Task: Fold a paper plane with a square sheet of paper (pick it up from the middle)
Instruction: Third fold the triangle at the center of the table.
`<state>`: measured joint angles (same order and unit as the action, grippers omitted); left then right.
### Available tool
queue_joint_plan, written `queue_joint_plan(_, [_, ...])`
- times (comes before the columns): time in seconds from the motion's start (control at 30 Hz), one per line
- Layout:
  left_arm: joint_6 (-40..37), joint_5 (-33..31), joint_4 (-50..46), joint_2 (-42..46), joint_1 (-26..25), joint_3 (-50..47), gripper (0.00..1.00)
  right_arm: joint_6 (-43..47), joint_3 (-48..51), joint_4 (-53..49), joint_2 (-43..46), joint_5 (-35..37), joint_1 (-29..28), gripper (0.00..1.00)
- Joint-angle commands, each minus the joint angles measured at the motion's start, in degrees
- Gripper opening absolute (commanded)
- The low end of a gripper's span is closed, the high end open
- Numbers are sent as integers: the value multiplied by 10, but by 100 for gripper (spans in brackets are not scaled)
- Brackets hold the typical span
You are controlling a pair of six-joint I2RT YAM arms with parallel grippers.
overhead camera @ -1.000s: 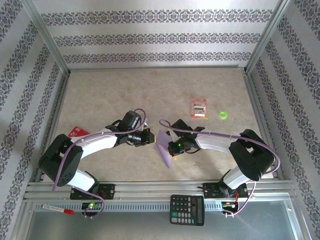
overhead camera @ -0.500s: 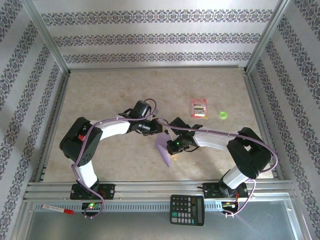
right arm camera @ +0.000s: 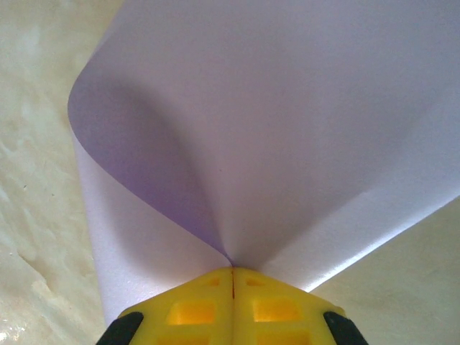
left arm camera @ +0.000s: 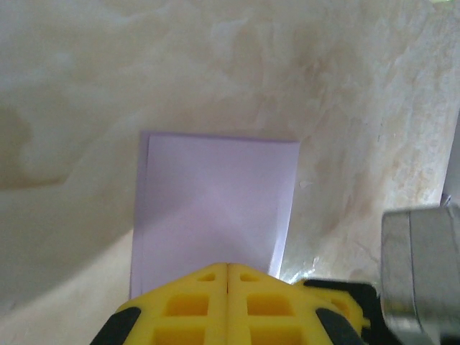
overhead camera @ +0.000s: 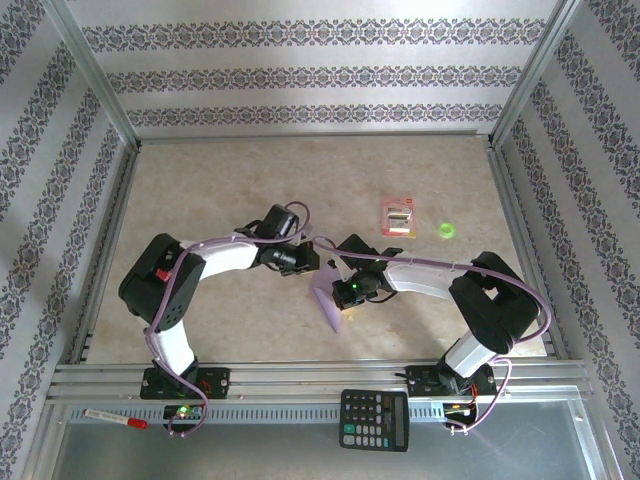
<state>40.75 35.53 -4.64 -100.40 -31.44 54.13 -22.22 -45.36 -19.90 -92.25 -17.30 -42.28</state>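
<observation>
- The square sheet of paper (overhead camera: 330,306) lies near the middle of the counter (overhead camera: 220,180), toward its near edge, between the 2 end effectors.
- Work done, as judged: the sheet is already partly folded. The top view shows a narrow shape tapering to a point that faces the near edge. The left wrist view shows the sheet (left arm camera: 215,194) as a doubled rectangle with 2 diagonal creases meeting near its centre.
- Right end effector (right arm camera: 232,277): closed on the sheet, which curls up and away from the finger seam in a loose loop, not yet pressed flat.
- Left end effector (left arm camera: 227,277): fingers closed together at the sheet's far end. Whether they pinch the paper or only press on it cannot be determined.
- Work left, as judged: flatten the raised flap into a crease, then fold the wings. No wings or finished dart shape are visible.
- The red-and-white packet (overhead camera: 398,217) and the green ring (overhead camera: 446,231) lie well apart from the sheet, toward the right edge.
</observation>
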Motion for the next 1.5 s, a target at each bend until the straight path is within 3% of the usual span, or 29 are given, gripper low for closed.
queue_joint_plan(0.0, [39, 4, 22, 74, 1, -56, 0, -5, 10, -8, -24, 9, -8, 0])
queue_joint_plan(0.23, [153, -5, 108, 183, -84, -161, 0, -29, 21, 0, -29, 17, -7, 0])
queue_joint_plan(0.57, [173, -27, 190, 143, -189, -176, 0, -28, 17, 2, -36, 18, -5, 0])
queue_joint_plan(0.93, [201, -11, 287, 76, -198, -212, 0, -23, 22, 3, -35, 20, -5, 0])
queue_joint_plan(1.47, [198, -7, 291, 42, -198, -225, 0, -21, 26, 4, -36, 23, -3, 0])
